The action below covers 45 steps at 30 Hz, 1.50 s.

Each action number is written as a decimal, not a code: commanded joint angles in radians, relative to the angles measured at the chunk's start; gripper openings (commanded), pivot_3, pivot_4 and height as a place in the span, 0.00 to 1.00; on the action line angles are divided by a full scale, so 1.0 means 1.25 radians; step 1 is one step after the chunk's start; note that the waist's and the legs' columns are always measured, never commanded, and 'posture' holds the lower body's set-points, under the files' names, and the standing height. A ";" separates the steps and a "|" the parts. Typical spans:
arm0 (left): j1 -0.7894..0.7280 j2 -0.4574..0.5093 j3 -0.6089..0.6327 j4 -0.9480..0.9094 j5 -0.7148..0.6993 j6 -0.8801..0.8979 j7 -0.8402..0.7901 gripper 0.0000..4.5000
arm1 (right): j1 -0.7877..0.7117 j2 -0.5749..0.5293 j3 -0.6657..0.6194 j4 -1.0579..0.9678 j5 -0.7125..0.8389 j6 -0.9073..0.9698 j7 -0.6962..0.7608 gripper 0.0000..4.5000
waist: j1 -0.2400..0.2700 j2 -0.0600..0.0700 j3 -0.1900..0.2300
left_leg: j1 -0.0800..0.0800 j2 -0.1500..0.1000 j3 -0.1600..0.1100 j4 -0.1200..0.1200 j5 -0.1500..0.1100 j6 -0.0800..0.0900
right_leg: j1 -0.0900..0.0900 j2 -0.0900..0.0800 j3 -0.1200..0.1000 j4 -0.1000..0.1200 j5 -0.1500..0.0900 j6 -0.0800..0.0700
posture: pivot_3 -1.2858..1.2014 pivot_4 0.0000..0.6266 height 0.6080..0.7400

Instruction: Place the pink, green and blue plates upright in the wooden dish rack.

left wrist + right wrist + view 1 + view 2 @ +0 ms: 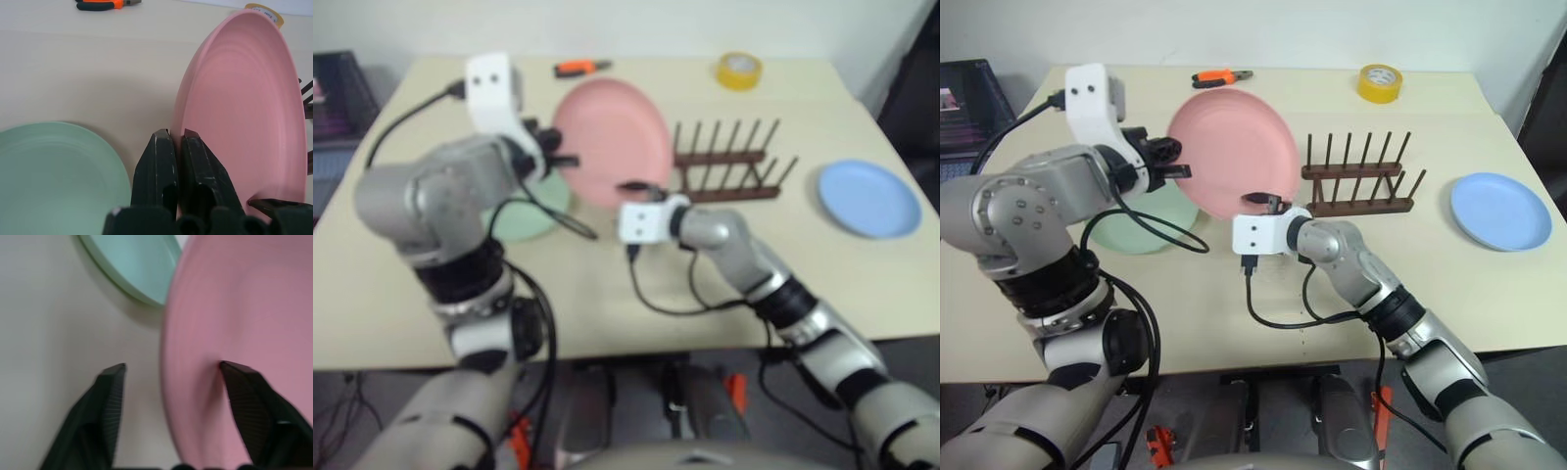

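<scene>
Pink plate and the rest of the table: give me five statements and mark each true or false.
1. The left pincer is shut on the rim of the pink plate, holding it raised and tilted. True.
2. The right pincer is clamped shut on the pink plate. False: its fingers stand apart, either side of the rim.
3. The wooden dish rack already holds a plate. False: its slots hold none.
4. The blue plate lies flat on the table. True.
5. The green plate stands in the rack. False: it lies on the table.

I see even, soft indoor light; the left eye view is blurred, and the pink plate (234, 333) smears up close.
</scene>
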 commanded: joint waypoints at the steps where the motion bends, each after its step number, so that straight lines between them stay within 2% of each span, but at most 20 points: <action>1: -0.018 0.013 0.015 -0.042 0.011 0.002 -0.010 0.00 | -0.021 0.008 -0.025 0.010 -0.027 -0.020 -0.032 0.38 | 0.000 0.000 0.000 | 0.000 0.000 0.000 0.000 0.000 0.000 | 0.000 0.000 0.000 0.000 0.000 0.000 | 0.52 0.24 1.00; 6: -0.027 0.016 0.019 -0.035 0.023 0.003 -0.016 0.00 | -0.020 0.013 -0.038 0.024 -0.019 -0.028 -0.034 0.02 | 0.000 0.000 0.000 | 0.000 0.000 0.000 0.000 0.000 0.000 | 0.000 0.000 0.000 0.000 0.000 0.000 | 0.52 0.24 1.00; 11: -0.032 0.024 0.014 -0.033 0.027 0.004 -0.020 0.00 | -0.022 0.013 -0.044 0.034 -0.020 -0.045 -0.033 0.01 | -0.001 0.000 0.000 | 0.000 0.000 0.000 0.000 0.000 0.000 | 0.000 0.000 0.000 0.000 0.000 0.000 | 0.52 0.24 1.00; 14: -0.045 0.009 0.044 -0.031 0.030 0.003 -0.022 0.16 | -0.022 0.015 -0.044 0.039 -0.017 -0.071 -0.036 0.00 | -0.001 0.000 0.000 | 0.000 0.000 0.000 0.000 0.000 0.000 | 0.000 0.000 0.000 0.000 0.000 0.000 | 0.52 0.24 1.00; 20: -0.062 0.025 0.069 -0.029 0.003 0.004 -0.048 0.63 | -0.018 0.020 -0.045 0.039 -0.018 -0.097 -0.033 0.00 | -0.001 0.000 0.000 | 0.000 0.000 0.000 0.000 0.000 0.000 | 0.000 0.000 0.000 0.000 0.000 0.000 | 0.52 0.24 1.00; 23: -0.088 0.103 0.073 -0.032 -0.086 0.004 -0.119 0.84 | -0.024 0.023 -0.048 0.050 -0.020 -0.111 -0.034 0.00 | -0.003 0.000 0.000 | 0.000 0.001 0.000 0.000 0.000 -0.001 | 0.000 0.000 0.000 0.000 0.000 0.000 | 0.52 0.24 1.00; 25: -0.113 0.206 0.091 -0.063 -0.184 0.004 -0.211 0.84 | -0.033 0.029 -0.055 0.061 -0.011 -0.126 -0.034 0.00 | -0.009 0.000 0.000 | 0.000 0.001 0.000 0.000 0.000 -0.001 | 0.000 0.000 0.000 0.000 0.000 0.000 | 0.52 0.24 1.00; 28: -0.127 0.322 0.172 -0.089 -0.305 0.004 -0.310 0.84 | -0.041 0.043 -0.083 0.065 0.037 -0.136 -0.020 0.00 | -0.021 -0.001 0.000 | 0.000 0.002 0.000 -0.001 0.000 -0.001 | -0.001 0.000 0.000 0.000 0.000 0.000 | 0.52 0.24 1.00; 30: -0.015 0.465 0.254 -0.130 -0.327 -0.076 -0.435 0.84 | -0.048 0.055 -0.145 0.037 0.128 -0.123 0.011 0.00 | -0.027 0.000 0.001 | 0.000 0.002 0.001 -0.002 0.000 -0.001 | 0.000 0.000 0.000 -0.001 0.000 -0.001 | 0.52 0.24 1.00; 32: 0.126 0.546 0.343 -0.162 -0.346 -0.165 -0.558 0.84 | -0.049 0.058 -0.216 -0.017 0.242 -0.075 0.064 0.00 | -0.038 0.000 0.001 | 0.004 0.001 0.004 -0.006 0.001 -0.002 | -0.001 0.000 0.004 0.000 0.000 -0.001 | 0.52 0.24 1.00; 34: 0.273 0.559 0.411 -0.189 -0.369 -0.244 -0.664 0.84 | -0.057 0.047 -0.294 -0.089 0.373 0.029 0.126 0.00 | -0.033 -0.001 0.000 | 0.006 0.001 0.003 -0.011 0.004 -0.006 | -0.001 0.000 0.005 0.000 -0.001 -0.002 | 0.52 0.24 1.00; 36: 0.392 0.549 0.427 -0.217 -0.383 -0.317 -0.725 0.84 | -0.077 0.026 -0.366 -0.153 0.490 0.157 0.169 0.00 | -0.015 -0.002 -0.001 | 0.006 0.002 0.001 -0.011 0.004 -0.006 | 0.000 0.000 0.000 0.000 -0.002 -0.005 | 0.52 0.24 1.00; 40: 0.538 0.512 0.241 -0.266 -0.334 -0.454 -0.742 0.84 | -0.200 -0.070 -0.571 -0.160 0.718 0.457 0.162 0.00 | 0.007 -0.002 0.000 | 0.007 0.003 -0.001 -0.011 0.005 -0.007 | 0.002 -0.001 -0.003 -0.001 -0.005 -0.013 | 0.52 0.24 1.00; 42: 0.551 0.501 0.177 -0.265 -0.319 -0.517 -0.740 0.84 | -0.237 -0.106 -0.625 -0.135 0.775 0.533 0.147 0.00 | 0.016 -0.003 -0.001 | 0.006 0.003 0.001 -0.011 0.006 -0.004 | 0.002 -0.002 -0.003 -0.001 -0.004 -0.014 | 0.52 0.24 1.00; 45: 0.518 0.453 -0.002 -0.252 -0.275 -0.595 -0.721 0.84 | -0.308 -0.218 -0.729 -0.014 0.823 0.630 0.137 0.00 | 0.020 -0.003 -0.002 | 0.006 0.006 0.003 -0.011 0.007 -0.004 | 0.002 -0.001 -0.004 -0.003 -0.005 -0.014 | 0.52 0.24 1.00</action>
